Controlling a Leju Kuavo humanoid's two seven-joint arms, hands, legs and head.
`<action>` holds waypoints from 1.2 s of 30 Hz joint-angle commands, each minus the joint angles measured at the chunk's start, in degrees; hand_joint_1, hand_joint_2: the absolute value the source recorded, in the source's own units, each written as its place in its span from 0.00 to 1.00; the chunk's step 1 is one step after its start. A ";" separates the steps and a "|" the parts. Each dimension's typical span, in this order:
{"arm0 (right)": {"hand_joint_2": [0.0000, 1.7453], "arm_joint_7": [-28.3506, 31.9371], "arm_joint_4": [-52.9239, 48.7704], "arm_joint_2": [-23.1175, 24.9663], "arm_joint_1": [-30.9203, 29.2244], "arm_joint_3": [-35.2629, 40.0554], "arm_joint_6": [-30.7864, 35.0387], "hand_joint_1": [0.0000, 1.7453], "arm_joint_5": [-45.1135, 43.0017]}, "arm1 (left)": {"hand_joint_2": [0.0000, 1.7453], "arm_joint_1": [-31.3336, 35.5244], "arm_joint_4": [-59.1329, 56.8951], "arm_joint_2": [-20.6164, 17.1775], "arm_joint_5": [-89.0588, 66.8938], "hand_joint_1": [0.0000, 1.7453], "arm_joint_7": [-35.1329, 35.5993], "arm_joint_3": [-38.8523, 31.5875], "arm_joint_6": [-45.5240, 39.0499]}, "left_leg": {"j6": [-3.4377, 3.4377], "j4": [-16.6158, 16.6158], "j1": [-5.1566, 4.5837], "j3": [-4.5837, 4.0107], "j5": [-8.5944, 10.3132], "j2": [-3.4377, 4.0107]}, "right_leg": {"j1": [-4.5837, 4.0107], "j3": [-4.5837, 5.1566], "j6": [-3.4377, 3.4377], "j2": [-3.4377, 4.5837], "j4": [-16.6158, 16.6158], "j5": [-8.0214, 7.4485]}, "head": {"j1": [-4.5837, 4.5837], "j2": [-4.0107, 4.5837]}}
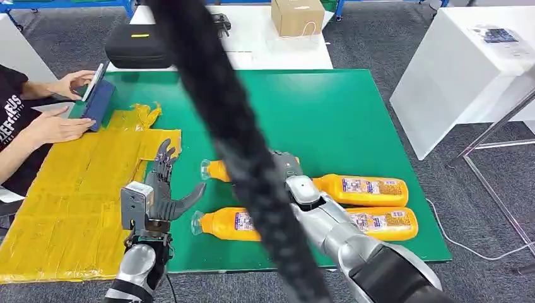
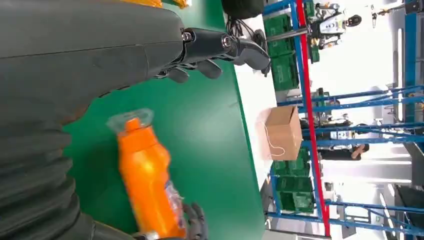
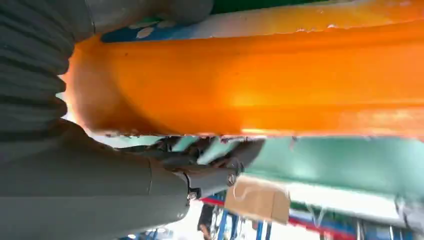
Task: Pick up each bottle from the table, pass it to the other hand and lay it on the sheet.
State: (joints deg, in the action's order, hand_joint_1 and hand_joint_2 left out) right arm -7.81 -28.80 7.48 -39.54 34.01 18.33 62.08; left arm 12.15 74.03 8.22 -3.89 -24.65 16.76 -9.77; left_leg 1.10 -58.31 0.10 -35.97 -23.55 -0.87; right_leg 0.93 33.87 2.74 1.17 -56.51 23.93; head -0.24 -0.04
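the right hand (image 1: pixel 287 167) grips an orange bottle (image 1: pixel 217 170) over the green table (image 1: pixel 353 113), its clear cap end pointing toward the left hand (image 1: pixel 165 186). that hand hovers with fingers spread and holds nothing, at the edge of the yellow sheet (image 1: pixel 69 196). three more orange bottles lie on the green near the right arm. beyond the sheet, a person's hands (image 1: pixel 60 126) hold a dark blue case (image 1: pixel 98 104).
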 commanded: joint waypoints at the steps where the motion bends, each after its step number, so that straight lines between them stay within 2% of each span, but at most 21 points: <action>1: 1.00 3.89 -6.71 0.33 2.41 -6.70 7.08 1.00 -1.88 | 1.00 0.81 -2.50 0.17 -0.31 0.00 0.30 -0.67 0.14 | -0.09 0.05 0.01 0.26 -0.11 0.08 | -0.05 -0.25 -0.16 -0.10 0.03 0.10 | 0.00 0.00; 9: 1.00 3.96 -6.89 0.24 2.63 -6.73 7.11 1.00 -1.87 | 1.00 0.74 -2.49 0.18 -0.34 0.00 0.29 -0.63 0.11 | -0.04 0.02 0.00 0.08 -0.03 0.03 | -0.01 -0.07 -0.07 -0.06 0.01 0.03 | 0.00 0.00; 14: 1.00 7.95 -13.12 0.27 6.18 -10.58 14.94 1.00 -4.61 | 1.00 0.66 -2.52 0.12 -0.70 0.00 0.17 -0.16 -0.06 | -0.06 0.03 0.01 0.12 -0.05 -0.01 | -0.03 -0.12 -0.10 -0.14 0.02 0.06 | 0.00 0.00; 17: 1.00 8.16 -15.23 0.02 7.42 -11.67 13.86 1.00 -5.18 | 1.00 0.53 -2.28 -0.01 -0.78 0.00 0.10 0.11 -0.02 | -0.08 0.05 0.00 0.24 -0.10 0.02 | -0.03 -0.24 -0.14 -0.15 0.03 0.11 | 0.00 0.00; 21: 1.00 15.53 -23.51 0.84 12.29 -15.34 18.67 1.00 -12.28 | 1.00 -0.08 -1.48 -0.43 -0.92 0.00 0.08 0.43 -0.35 | -0.09 0.04 0.01 0.24 -0.09 -0.02 | -0.04 -0.25 -0.15 -0.20 0.03 0.11 | 0.00 0.00; 24: 1.00 18.72 -31.75 1.11 17.32 -16.35 18.87 1.00 -16.86 | 1.00 -0.78 -0.80 -0.78 -1.08 0.00 -0.09 0.85 -0.48 | -0.07 0.03 0.02 0.13 -0.07 -0.04 | -0.04 -0.15 -0.11 -0.17 0.02 0.09 | 0.00 0.00; 28: 1.00 22.63 -37.96 1.61 21.28 -16.76 18.73 1.00 -23.17 | 1.00 -1.24 -0.65 -1.11 -1.07 0.00 -0.05 1.16 -0.43 | -0.08 0.02 0.01 0.14 -0.10 0.00 | -0.04 -0.15 -0.12 -0.14 0.01 0.11 | 0.00 0.00; 32: 1.00 29.50 -45.01 1.65 25.85 -14.88 10.95 1.00 -37.44 | 1.00 -1.29 -0.37 -1.83 1.75 0.00 0.17 1.47 1.41 | -0.08 0.00 0.01 0.10 -0.10 -0.01 | -0.03 -0.10 -0.12 -0.15 -0.01 0.11 | 0.00 0.00; 36: 1.00 32.72 -46.94 1.14 28.21 -11.32 2.93 1.00 -45.81 | 1.00 -0.73 -0.03 -2.68 5.51 0.00 0.42 1.92 4.19 | -0.09 0.02 0.02 0.15 -0.11 0.05 | -0.05 -0.14 -0.14 -0.12 0.01 0.11 | 0.00 0.00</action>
State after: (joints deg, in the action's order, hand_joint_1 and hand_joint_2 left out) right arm 20.75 -67.24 8.90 -16.03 19.63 30.55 26.52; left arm 10.02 74.23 8.02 -2.47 -24.70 16.96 -8.63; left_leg 1.10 -58.31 0.10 -36.03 -23.57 -0.87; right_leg 0.93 33.93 2.74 1.16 -56.50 23.94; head -0.24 -0.04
